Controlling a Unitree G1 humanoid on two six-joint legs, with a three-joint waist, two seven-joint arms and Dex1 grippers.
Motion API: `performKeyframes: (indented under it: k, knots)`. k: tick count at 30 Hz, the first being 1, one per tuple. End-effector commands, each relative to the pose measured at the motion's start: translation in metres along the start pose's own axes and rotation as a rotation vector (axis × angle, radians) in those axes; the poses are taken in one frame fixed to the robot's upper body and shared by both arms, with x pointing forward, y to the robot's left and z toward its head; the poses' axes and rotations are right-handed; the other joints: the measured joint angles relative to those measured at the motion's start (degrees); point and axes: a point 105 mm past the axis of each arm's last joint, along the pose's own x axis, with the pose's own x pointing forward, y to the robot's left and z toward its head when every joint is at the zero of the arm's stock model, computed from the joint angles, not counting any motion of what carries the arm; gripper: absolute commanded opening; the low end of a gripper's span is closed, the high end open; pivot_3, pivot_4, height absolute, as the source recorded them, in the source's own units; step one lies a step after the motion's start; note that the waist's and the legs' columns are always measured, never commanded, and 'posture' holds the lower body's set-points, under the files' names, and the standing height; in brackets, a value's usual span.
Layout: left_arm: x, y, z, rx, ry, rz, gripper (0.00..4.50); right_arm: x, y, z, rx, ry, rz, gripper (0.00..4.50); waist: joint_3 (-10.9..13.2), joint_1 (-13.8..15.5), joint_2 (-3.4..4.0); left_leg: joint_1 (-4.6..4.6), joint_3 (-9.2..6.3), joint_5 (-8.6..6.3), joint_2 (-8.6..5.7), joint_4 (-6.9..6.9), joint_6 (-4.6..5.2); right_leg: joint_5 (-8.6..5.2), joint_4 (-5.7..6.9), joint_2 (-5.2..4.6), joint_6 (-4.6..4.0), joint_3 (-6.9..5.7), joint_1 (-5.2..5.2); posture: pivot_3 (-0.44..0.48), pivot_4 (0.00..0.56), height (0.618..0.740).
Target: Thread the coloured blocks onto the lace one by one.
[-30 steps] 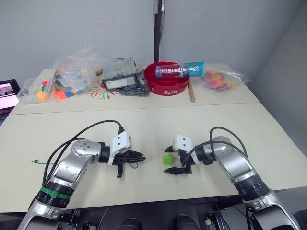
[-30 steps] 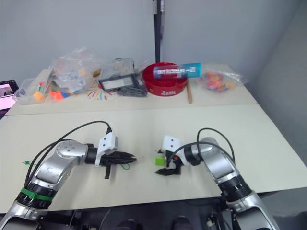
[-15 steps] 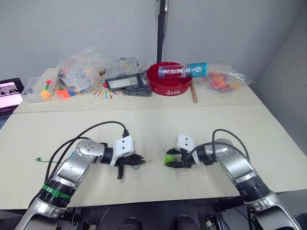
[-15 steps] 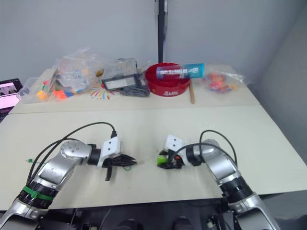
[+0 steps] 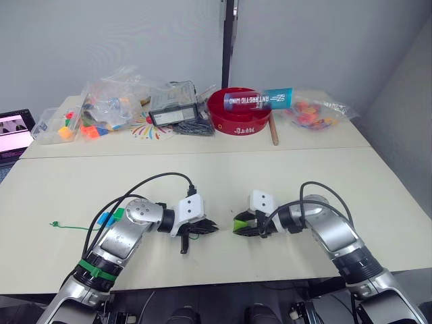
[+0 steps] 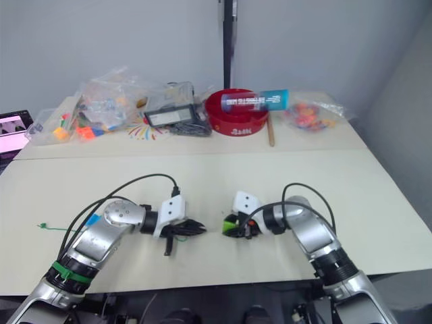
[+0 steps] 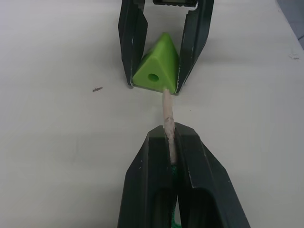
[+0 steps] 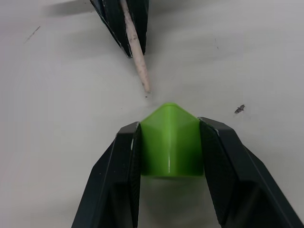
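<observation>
Pale tabletop (image 5: 223,182) lies under both arms, bare near the grippers. Left gripper (image 7: 170,137) pinches the lace (image 7: 166,111) by its stiff tip, which sits just beside the hole in the light green block (image 7: 156,69) that the right gripper (image 8: 169,137) clamps; the tip likely needs nudging sideways onto that hole before pushing. Red bowl (image 5: 244,115) and toy bags (image 5: 111,104) sit well apart; nothing seems to obstruct.

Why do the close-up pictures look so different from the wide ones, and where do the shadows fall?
Left wrist view: the left hand at the bottom looms large and soft, while the light green block and the lace's pale tip are crisp. Right wrist view: the block shows a glossy highlight, with a soft shadow on the table by the tip. Left eye view: even light, faint shadows under the arms.
</observation>
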Motion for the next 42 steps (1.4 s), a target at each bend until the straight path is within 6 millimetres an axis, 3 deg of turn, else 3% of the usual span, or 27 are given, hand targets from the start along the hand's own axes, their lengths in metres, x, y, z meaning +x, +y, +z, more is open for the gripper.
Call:
performKeyframes:
  k: [1, 21, 42]
  knots:
    - [0.001, 0.003, 0.013, 0.038, -0.028, 0.006, 0.0, 0.003, 0.011, -0.004, 0.004, 0.015, 0.048, 1.31, 0.0, -0.1, 0.0, 0.0, 0.0, 0.0, 0.0, 0.0, 0.0, 0.0, 0.0, 0.0, 0.0, 0.0, 0.0, 0.0, 0.15, 0.74]
    - [0.004, -0.002, 0.015, 0.048, 0.011, -0.035, 0.0, 0.004, 0.012, -0.001, 0.002, 0.019, 0.053, 1.31, 0.0, -0.1, 0.0, 0.0, 0.0, 0.0, 0.01, -0.01, 0.01, 0.0, -0.01, 0.01, 0.0, 0.0, -0.01, 0.0, 0.15, 0.74]
    - [0.03, -0.011, 0.031, 0.108, 0.008, -0.082, 0.0, 0.006, 0.014, 0.001, 0.014, 0.019, 0.053, 1.31, 0.0, -0.1, 0.0, -0.01, 0.01, 0.0, 0.01, 0.0, 0.01, 0.0, -0.01, 0.01, 0.0, 0.0, -0.01, 0.0, 0.15, 0.74]
